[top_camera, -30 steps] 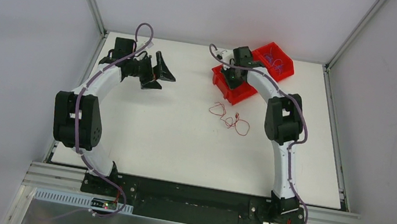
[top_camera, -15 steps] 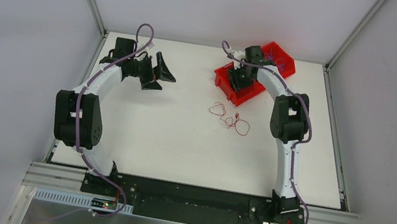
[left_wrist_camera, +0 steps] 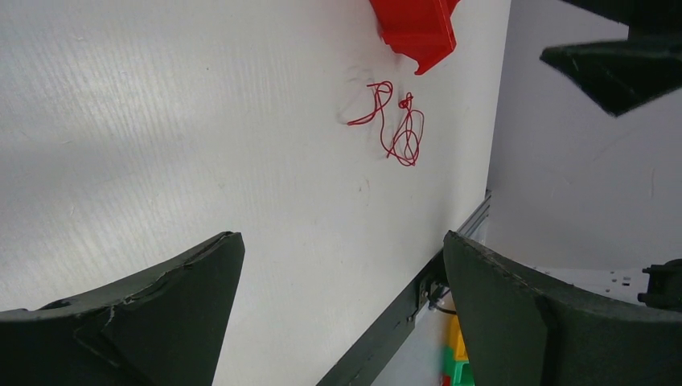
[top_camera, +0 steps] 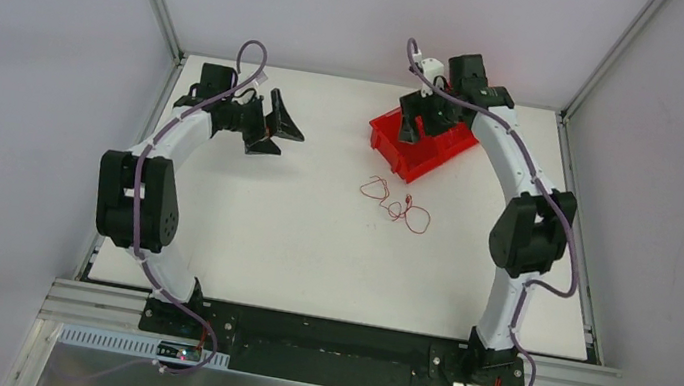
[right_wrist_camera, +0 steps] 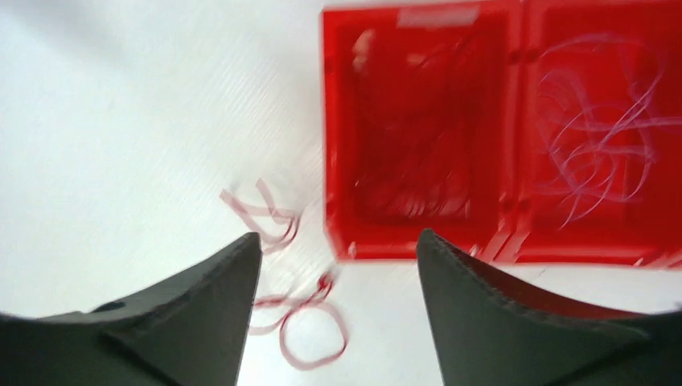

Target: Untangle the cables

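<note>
white table (top_camera: 262, 232) holds red cables (top_camera: 398, 206) centrally (well off its edges).

My right wrist feed is smeared, so the cables (right_wrist_camera: 599, 153) in the red bins (right_wrist_camera: 331, 145) blur together. From above, my right arm (top_camera: 511, 163) covers one bin.

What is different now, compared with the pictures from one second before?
The right arm rose, lifting the right hand higher over the near red bin, and that hand opened. The left hand, open, and the loose red cables stayed put.
</note>
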`<state>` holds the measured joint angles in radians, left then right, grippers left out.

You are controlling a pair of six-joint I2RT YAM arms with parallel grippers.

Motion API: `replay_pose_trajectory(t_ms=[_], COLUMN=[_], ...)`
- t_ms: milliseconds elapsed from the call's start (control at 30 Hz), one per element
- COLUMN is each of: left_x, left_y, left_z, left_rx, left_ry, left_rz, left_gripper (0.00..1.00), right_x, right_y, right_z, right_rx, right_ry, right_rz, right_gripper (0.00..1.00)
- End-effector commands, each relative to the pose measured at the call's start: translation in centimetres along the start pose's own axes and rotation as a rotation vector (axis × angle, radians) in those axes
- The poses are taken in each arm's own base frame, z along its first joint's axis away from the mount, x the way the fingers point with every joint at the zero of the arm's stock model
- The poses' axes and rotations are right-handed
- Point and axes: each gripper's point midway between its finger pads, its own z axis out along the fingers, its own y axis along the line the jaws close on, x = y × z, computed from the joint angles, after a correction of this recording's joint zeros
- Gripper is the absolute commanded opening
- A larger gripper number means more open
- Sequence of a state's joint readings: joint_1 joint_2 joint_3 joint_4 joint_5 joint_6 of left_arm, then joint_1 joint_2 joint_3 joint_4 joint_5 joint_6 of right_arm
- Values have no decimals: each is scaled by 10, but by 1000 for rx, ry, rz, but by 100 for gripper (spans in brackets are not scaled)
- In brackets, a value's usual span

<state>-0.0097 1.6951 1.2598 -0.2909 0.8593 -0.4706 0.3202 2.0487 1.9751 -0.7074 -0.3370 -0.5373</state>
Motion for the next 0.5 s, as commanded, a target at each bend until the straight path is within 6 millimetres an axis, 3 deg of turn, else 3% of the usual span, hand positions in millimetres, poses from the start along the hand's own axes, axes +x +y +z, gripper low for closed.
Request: replay_pose_trajectory(t_ms=[0, 33, 67, 233, 333, 433, 467], left_x=[-1, 2, 4, 22, 38, 55, 64], left_y=[-11, -11, -12, -18, -21, -23, -24], left_z=[4, 8, 12, 32, 51, 78, 97], left_rx=[32, 35, 39, 61, 67, 78, 90], left_ry=[15, 28, 42, 111, 172, 247, 288], left_rz=[56, 59, 60, 81, 102, 119, 136], left_gripper=[99, 99, 99, 99, 99, 99, 94], right_x=[50, 65, 79, 135, 158, 171, 174], right_y=[53, 61, 67, 93, 91, 75, 65], right_z=[-50, -50, -50, -35, -21, -5, 0], right_rx=[-167, -178, -186, -209, -180, -97, -62], right_ry=[134, 169, 196, 311, 370, 398, 405], right_rz=[29, 36, 35, -76, -72, -47, -30], right_gripper=[81, 93, 99, 98, 94, 91, 91])
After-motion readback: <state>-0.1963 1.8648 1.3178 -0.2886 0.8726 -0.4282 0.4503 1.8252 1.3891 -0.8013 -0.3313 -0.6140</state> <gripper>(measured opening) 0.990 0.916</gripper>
